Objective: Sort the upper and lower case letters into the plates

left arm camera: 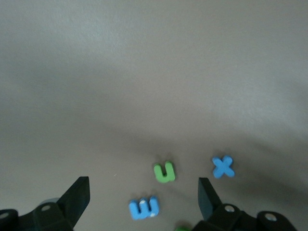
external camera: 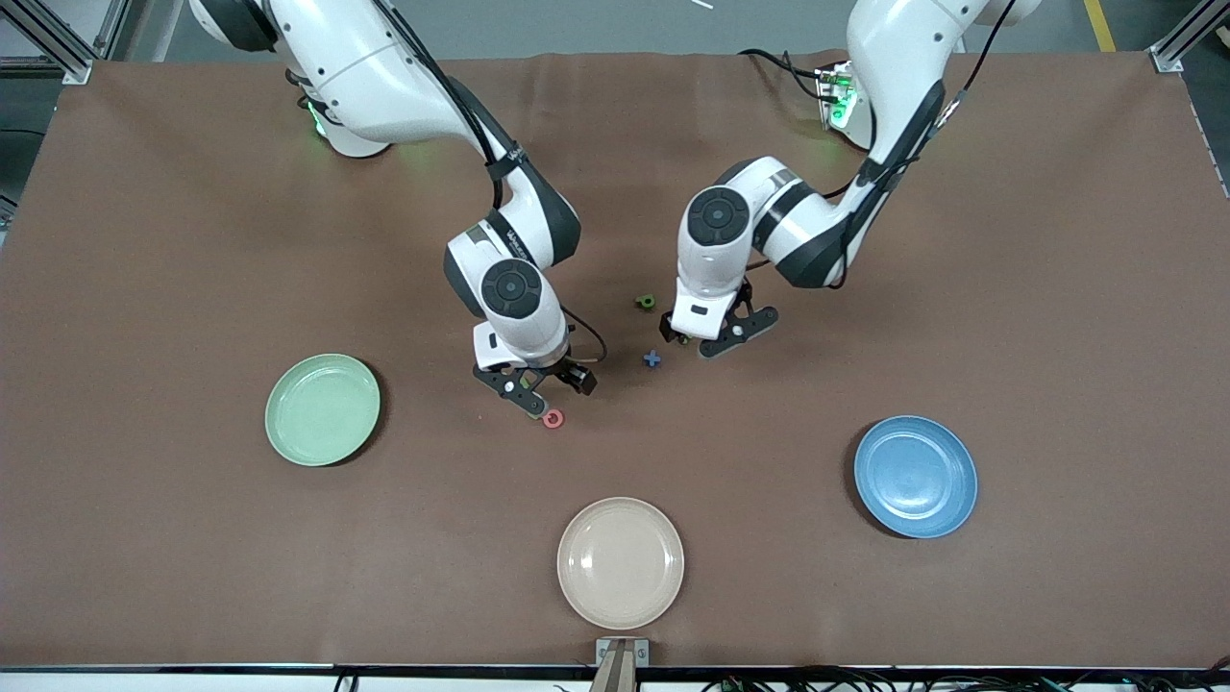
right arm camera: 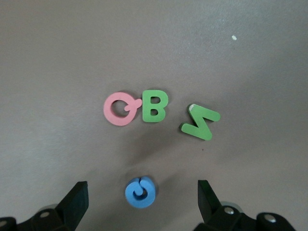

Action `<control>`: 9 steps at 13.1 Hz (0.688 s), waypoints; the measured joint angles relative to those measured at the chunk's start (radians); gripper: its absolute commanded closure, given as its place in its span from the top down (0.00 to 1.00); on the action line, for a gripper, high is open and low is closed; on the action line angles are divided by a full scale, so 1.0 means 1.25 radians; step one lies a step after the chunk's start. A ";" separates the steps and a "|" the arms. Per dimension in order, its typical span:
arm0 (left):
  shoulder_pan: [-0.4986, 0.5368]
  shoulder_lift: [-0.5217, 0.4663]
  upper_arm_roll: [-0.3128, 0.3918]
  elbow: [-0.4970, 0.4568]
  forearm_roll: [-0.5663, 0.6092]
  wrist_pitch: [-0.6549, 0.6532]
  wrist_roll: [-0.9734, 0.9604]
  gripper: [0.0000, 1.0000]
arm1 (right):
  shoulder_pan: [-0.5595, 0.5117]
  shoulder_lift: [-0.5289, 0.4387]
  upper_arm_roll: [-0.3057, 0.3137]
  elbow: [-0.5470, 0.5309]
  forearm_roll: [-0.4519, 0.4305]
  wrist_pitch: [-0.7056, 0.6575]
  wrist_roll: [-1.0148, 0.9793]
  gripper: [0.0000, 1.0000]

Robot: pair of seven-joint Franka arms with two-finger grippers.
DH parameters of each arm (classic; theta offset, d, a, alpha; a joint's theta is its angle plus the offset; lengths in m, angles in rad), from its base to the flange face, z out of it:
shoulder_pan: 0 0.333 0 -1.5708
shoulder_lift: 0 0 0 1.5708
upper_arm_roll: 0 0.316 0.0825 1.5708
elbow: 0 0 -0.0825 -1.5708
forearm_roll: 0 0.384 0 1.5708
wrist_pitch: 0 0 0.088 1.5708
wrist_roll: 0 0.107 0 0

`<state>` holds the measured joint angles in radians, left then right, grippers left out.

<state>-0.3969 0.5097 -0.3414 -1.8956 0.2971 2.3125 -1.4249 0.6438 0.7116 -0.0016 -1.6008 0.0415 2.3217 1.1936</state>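
My left gripper [external camera: 708, 336] hangs open low over the table's middle. Under it in the left wrist view lie a blue w [left arm camera: 144, 207] between the fingers, a green u [left arm camera: 164, 172] and a blue x [left arm camera: 223, 166]. The blue x [external camera: 651, 358] and a green letter [external camera: 646, 302] also show in the front view. My right gripper [external camera: 548, 388] is open and empty over a blue round letter [right arm camera: 140, 192]. Close by lie a pink Q [right arm camera: 120, 109], a green B [right arm camera: 154, 106] and a green zigzag letter [right arm camera: 200, 122]. The mint green plate [external camera: 322, 442] and the blue plate [external camera: 915, 514] are empty.
A beige plate [external camera: 620, 605] sits near the table's front edge, between the two coloured plates and nearer to the camera. Brown cloth [external camera: 192, 240] covers the whole table. Both arms bend down over the middle.
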 measured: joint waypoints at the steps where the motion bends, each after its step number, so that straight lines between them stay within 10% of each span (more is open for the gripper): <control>1: -0.004 0.018 0.000 0.000 0.013 0.020 -0.035 0.89 | 0.002 0.007 0.000 0.000 -0.003 0.002 0.000 0.92; 9: -0.007 0.081 0.000 0.003 0.019 0.072 -0.086 0.69 | 0.031 0.044 0.000 0.000 -0.004 0.056 0.013 0.58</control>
<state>-0.4059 0.6105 -0.3411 -1.8921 0.3204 2.4021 -1.5322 0.6825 0.7672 -0.0019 -1.6007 0.0370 2.3915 1.2101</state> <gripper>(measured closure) 0.278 0.308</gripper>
